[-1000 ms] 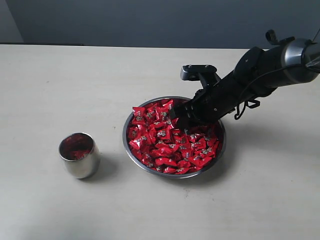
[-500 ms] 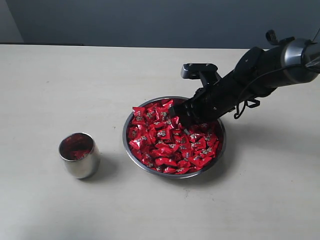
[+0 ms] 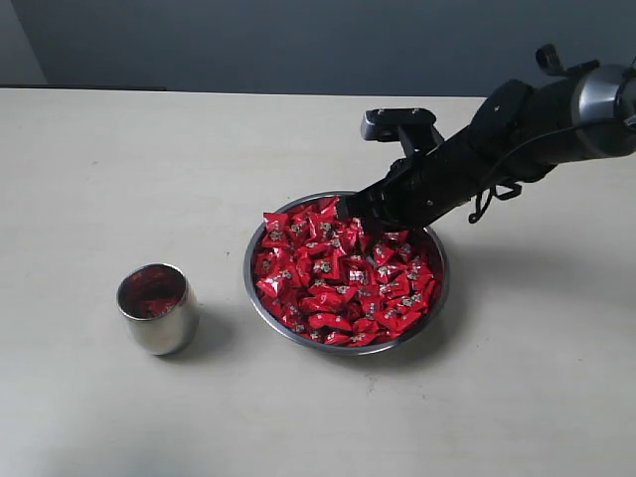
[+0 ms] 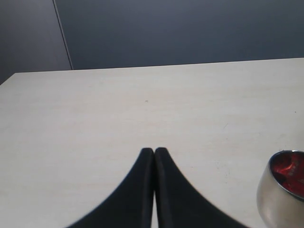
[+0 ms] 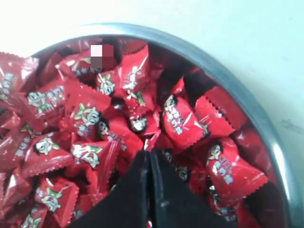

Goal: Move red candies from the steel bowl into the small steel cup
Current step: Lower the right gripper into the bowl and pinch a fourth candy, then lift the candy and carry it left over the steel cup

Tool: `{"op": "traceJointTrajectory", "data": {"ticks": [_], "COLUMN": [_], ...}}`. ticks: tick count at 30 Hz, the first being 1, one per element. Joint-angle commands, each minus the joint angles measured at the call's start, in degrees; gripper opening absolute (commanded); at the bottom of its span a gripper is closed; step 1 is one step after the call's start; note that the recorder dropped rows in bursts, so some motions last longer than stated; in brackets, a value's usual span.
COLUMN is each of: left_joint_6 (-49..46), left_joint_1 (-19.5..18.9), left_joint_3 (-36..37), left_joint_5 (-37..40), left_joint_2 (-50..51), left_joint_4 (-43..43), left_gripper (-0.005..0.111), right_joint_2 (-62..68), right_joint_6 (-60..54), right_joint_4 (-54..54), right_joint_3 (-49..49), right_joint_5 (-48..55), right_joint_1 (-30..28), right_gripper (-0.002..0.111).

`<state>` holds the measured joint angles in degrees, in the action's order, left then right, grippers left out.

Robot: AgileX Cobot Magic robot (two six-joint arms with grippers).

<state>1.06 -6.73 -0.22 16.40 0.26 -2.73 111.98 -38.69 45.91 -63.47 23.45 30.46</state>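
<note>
Dozens left to shift: small shiny red-wrapped candies (image 3: 338, 273) heaped loose in the wide shallow round steel bowl (image 3: 260, 303), filling it almost to the rim. Also some red inside the small rounded polished-steel cup (image 3: 157, 310), either a few pieces or their reflection; count not to be made out. Cup standing upright on the pale tabletop (image 3: 119, 169), well apart from the bowl, to its left in the exterior view.

Right gripper (image 3: 350, 211) reaching in over the far rim of the bowl, angled downward, tips at or just above the heap. From its wrist camera, black fingers (image 5: 135, 190) pressed flat together with no gap. Cannot tell of any wrapper edge pinched between them; nothing plainly caught. Judged as the pick step of one transfer, with the carry across to the cup not yet made.

Left gripper (image 4: 154, 151) clenched on nothing, hanging above the table with the cup just off to one side. Probably parked there to leave the bowl free for the other arm.

Printed on each wrapper: a small white-and-dark mark with a touch of green, cartoon-like. No brand name or word legible.
</note>
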Motion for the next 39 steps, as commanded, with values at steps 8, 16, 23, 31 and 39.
{"op": "traceJointTrajectory", "data": {"ticks": [8,16,23,31,39], "left_joint_6": [0.06,0.06,0.06,0.06,0.06], "left_joint_1": [-0.03,-0.03,-0.03,-0.03,-0.03], "left_joint_3": [0.22,0.22,0.22,0.22,0.22], "left_joint_5": [-0.09,-0.09,-0.09,-0.09,-0.09], "left_joint_2": [-0.26,-0.26,-0.26,-0.26,-0.26], "left_joint_4": [0.13,0.13,0.13,0.13,0.13], "left_gripper": [0.0,0.0,0.0,0.0,0.0], "right_joint_2": [-6.18,-7.72,-7.87,-8.81,-8.87], "right_joint_6": [13.28,13.4,13.93,13.03,12.23], "right_joint_4": [-15.51,-15.51,-14.33,-12.52,-11.04], "right_joint_3": [0.29,0.29,0.29,0.29,0.29], "right_joint_5": [1.06,2.91,4.64,4.27,0.28], "right_joint_1": [-0.15,-0.15,-0.01,2.37,7.06], "right_gripper": [-0.001,-0.001,-0.001,-0.001,-0.001]}}
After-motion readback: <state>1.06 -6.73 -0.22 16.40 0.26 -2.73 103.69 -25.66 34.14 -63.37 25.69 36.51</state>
